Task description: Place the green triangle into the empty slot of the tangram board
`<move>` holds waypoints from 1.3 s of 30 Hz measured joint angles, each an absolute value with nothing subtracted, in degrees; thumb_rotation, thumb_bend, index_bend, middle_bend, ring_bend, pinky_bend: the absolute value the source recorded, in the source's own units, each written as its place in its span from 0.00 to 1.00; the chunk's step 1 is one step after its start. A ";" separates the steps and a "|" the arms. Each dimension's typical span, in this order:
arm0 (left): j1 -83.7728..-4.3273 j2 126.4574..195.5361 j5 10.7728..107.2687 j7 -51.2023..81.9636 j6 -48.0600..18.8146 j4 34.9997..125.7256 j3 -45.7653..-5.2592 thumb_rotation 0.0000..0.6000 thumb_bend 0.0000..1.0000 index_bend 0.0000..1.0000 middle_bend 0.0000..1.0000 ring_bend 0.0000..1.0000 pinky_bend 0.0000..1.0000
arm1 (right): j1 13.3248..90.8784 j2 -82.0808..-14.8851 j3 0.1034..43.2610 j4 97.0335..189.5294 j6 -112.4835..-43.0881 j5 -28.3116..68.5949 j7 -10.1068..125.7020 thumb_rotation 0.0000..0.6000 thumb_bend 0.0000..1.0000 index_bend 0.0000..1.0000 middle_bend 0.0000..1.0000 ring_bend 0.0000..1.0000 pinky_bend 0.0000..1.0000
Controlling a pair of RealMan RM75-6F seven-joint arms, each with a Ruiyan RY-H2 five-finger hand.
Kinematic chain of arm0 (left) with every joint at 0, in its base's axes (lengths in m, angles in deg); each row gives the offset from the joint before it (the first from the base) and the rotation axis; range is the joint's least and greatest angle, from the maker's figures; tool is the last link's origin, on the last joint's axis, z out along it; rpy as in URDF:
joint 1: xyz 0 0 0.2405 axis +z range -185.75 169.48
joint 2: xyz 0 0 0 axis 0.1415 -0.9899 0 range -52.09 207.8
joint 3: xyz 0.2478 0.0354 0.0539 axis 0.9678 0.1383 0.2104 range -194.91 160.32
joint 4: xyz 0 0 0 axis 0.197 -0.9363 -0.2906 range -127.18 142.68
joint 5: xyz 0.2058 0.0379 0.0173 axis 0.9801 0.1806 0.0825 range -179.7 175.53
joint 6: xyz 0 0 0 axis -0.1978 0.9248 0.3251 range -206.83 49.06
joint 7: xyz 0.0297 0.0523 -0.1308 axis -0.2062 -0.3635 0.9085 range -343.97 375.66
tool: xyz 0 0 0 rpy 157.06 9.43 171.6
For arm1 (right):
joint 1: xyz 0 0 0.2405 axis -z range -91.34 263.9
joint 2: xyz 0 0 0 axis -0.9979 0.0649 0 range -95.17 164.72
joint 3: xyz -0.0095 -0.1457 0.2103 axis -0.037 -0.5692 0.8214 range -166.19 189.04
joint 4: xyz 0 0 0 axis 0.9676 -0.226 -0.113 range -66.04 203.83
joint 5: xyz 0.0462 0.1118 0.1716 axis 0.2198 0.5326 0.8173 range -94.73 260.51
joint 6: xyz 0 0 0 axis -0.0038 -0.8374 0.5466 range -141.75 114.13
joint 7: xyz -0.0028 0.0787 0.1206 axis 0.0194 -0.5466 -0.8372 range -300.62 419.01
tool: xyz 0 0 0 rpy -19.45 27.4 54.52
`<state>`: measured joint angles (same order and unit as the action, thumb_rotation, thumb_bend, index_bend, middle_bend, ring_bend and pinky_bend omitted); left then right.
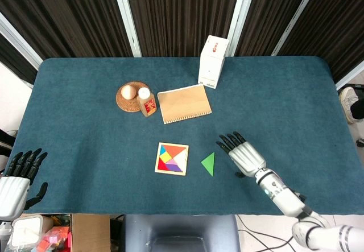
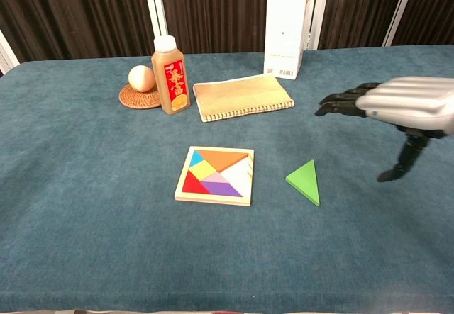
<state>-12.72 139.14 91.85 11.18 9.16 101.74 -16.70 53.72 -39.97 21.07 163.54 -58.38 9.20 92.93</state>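
Observation:
The green triangle (image 1: 209,164) (image 2: 305,181) lies flat on the blue cloth just right of the wooden tangram board (image 1: 172,158) (image 2: 216,176), which holds several coloured pieces and shows a pale bare slot on its right side. My right hand (image 1: 243,154) (image 2: 397,108) hovers open above the cloth, a little right of the triangle, fingers spread and pointing toward the table's middle, holding nothing. My left hand (image 1: 17,178) is open at the near left edge of the table, far from the board; the chest view does not show it.
At the back stand a white carton (image 1: 214,61) (image 2: 286,29), a spiral notebook (image 1: 183,103) (image 2: 243,96), a juice bottle (image 1: 147,102) (image 2: 169,74) and an egg (image 1: 129,91) (image 2: 141,78) on a woven coaster (image 1: 127,102).

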 measured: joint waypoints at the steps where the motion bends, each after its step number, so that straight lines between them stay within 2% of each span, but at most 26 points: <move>1: -12.70 139.10 91.80 11.12 9.16 101.79 -16.69 1.00 0.46 0.00 0.03 0.01 0.05 | 52.69 -40.98 21.22 162.34 -57.78 10.31 93.40 1.00 0.31 0.23 0.00 0.00 0.00; 7: -12.77 139.17 91.62 10.86 8.85 101.78 -16.69 1.00 0.46 0.00 0.03 0.01 0.05 | 49.24 -44.21 20.17 158.74 -55.98 11.91 95.47 1.00 0.33 0.32 0.00 0.00 0.00; 13: -12.72 139.20 91.68 10.38 8.78 102.03 -16.50 1.00 0.46 0.00 0.02 0.01 0.05 | 47.01 -46.78 18.32 157.47 -56.23 14.60 98.89 1.00 0.33 0.34 0.00 0.00 0.00; 17: -12.64 139.18 91.42 10.49 8.89 102.03 -16.62 1.00 0.46 0.00 0.02 0.01 0.05 | 45.66 -48.45 17.33 156.32 -56.46 15.81 100.16 1.00 0.39 0.34 0.00 0.00 0.00; 39: -12.05 138.41 92.02 11.79 10.09 102.19 -16.42 1.00 0.46 0.00 0.02 0.01 0.03 | 41.43 -52.76 14.39 154.68 -59.41 22.91 104.45 1.00 0.41 0.48 0.00 0.00 0.00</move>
<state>-12.05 138.41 92.02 11.79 10.09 102.19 -16.42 41.43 -52.76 14.39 154.68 -59.41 22.91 104.45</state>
